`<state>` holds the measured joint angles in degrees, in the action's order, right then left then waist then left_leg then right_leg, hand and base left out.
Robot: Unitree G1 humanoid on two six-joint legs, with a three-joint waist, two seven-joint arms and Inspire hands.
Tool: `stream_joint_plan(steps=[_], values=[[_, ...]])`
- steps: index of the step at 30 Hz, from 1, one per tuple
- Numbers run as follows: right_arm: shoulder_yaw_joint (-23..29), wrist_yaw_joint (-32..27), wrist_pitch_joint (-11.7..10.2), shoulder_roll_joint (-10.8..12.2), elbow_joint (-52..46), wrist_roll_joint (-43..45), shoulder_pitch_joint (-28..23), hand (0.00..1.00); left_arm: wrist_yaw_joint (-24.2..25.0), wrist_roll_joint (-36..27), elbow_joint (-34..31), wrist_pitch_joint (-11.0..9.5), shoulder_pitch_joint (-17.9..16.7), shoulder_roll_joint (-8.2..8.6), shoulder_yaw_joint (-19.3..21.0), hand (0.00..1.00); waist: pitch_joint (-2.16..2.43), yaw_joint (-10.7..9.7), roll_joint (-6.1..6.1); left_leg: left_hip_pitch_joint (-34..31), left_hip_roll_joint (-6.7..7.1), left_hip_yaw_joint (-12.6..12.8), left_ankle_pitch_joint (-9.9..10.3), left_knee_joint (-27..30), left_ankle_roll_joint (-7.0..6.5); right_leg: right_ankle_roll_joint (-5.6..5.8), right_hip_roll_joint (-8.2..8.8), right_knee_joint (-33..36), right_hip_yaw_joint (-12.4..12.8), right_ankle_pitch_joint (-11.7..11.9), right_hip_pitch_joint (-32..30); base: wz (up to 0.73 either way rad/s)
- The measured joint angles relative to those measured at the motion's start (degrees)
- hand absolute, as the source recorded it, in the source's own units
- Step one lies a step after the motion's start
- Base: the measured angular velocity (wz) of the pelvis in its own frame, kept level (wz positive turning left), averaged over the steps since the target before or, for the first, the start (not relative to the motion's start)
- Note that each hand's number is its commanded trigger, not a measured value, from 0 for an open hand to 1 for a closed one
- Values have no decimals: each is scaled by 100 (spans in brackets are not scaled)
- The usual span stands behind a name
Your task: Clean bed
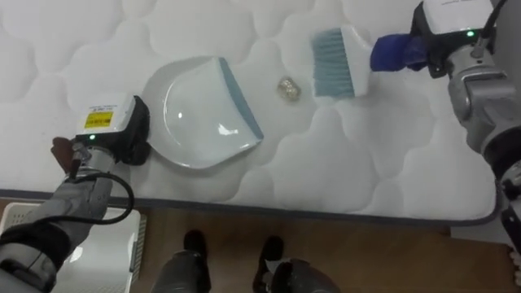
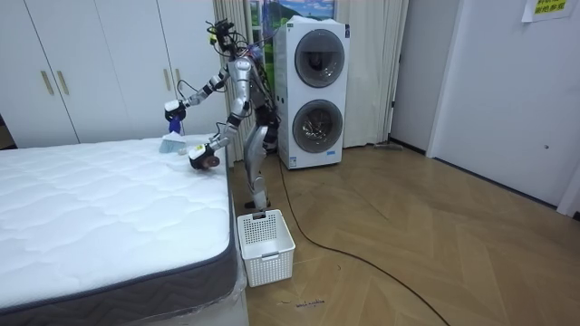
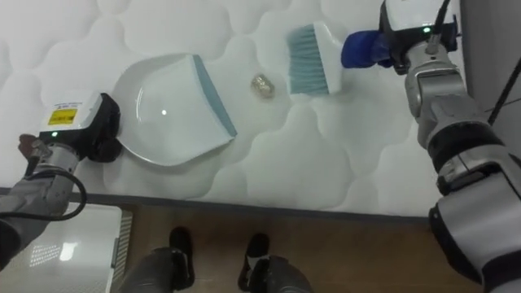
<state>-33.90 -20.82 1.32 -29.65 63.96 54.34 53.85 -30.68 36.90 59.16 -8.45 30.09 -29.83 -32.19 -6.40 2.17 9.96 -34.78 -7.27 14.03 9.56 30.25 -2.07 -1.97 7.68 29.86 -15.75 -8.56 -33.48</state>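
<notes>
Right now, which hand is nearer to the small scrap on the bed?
The right hand, holding the brush just right of the scrap. The left hand is farther left, beyond the dustpan it holds.

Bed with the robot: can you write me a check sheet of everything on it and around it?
surface: white quilted mattress, no bedding on it.
job's things: dustpan lying flat on the mattress; brush, bristles toward the scrap.
clutter: one small crumpled scrap between dustpan and brush.
hands: right hand shut on the brush's blue handle; left hand at the dustpan's handle end.
cables: dark cable trailing over the floor.
surroundings: white basket on the floor beside the bed; stacked washing machines; wardrobe.
</notes>
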Motion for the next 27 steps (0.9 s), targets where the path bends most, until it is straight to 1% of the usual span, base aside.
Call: stream_joint_plan(steps=[3,4,8,12,13,14,15,18,23,26,27], values=[[-210,119,23,-3,-148,15,-1,100,4,1,3,-1,-12,-40,-5,100,0,-4,50,30,1,-17,-9,-73,14,-5,-14,-53,-6,8,54,2],[-301,151,65,-3,-228,30,-1,100,1,1,2,-1,-12,-47,-9,100,0,-7,55,27,3,-19,-9,-75,13,-5,-14,-57,-8,8,53,0],[-327,344,127,-1,-359,53,-28,100,-5,9,-28,-4,-12,-47,0,100,0,36,56,21,-8,-15,-9,-94,15,-1,-41,-129,-25,30,53,-3],[-366,601,122,1,-526,110,-52,100,-8,39,-23,-22,-9,-52,26,100,0,39,56,25,-1,-17,-29,-159,38,-7,-50,-183,-33,52,53,-1],[-384,698,121,2,-644,204,-52,100,-7,38,-17,-33,-10,-71,33,100,0,49,55,24,-2,-17,-32,-164,44,-17,-77,-227,-38,78,64,-5],[-414,729,118,1,-687,234,-52,100,-2,38,-17,-35,-9,-79,33,100,0,49,55,25,-2,-18,-33,-165,45,-23,-79,-235,-65,82,71,-4],[-430,820,120,4,-805,261,-72,100,13,38,-18,-40,-8,-81,46,100,0,49,55,27,-3,-21,-33,-164,47,-34,-71,-242,-151,89,87,0],[-521,1056,126,3,-1106,261,-119,100,46,41,-9,-42,13,-83,49,100,0,50,54,29,-6,-23,-37,-171,54,-39,-71,-244,-172,92,88,0],[-649,1403,129,83,-1330,-201,-236,100,84,41,-57,-42,20,-80,-7,100,-3,87,50,44,-3,-23,-38,-156,55,-41,-76,-232,-168,93,101,0],[-650,1528,137,223,-1336,-662,-317,100,93,31,-66,-31,33,-81,-70,100,-10,92,38,44,-2,-25,-38,-153,55,-41,-81,-230,-175,93,104,0],[-653,1618,168,296,-1342,-960,-332,100,92,32,-67,-29,35,-81,-73,100,-8,98,35,45,0,-26,-38,-157,55,-42,-79,-229,-171,93,103,0]])
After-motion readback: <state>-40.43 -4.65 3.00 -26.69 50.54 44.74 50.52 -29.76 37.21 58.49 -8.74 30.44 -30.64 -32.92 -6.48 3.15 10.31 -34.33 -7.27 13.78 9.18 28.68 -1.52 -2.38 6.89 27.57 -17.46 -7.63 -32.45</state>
